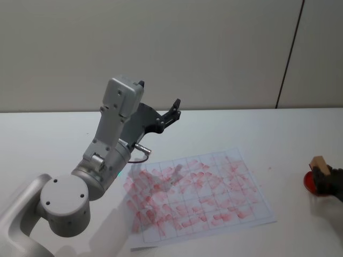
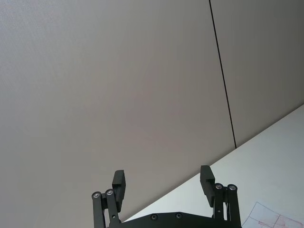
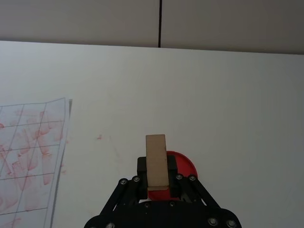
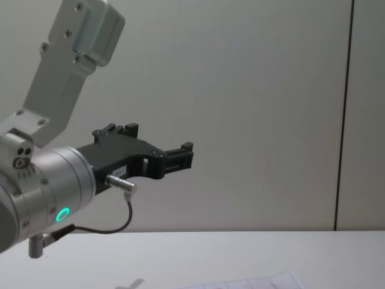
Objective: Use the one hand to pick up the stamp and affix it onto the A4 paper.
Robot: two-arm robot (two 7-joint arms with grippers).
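White surface (image 1: 300, 128), plain. Pale wall (image 1: 161, 48) behind it at far side; thin dark vertical seam (image 1: 290, 53) in wall, right of centre.

My left arm (image 1: 102, 160) is built of silver-grey rounded castings with small dark screws, and near its wrist I see a glowing green ring light (image 4: 62, 214). A thin black cable (image 4: 102, 229) loops from a metal plug. Both the left gripper (image 2: 164, 183) and right gripper (image 3: 156, 183) are matte black linkages with bright pivot screws.
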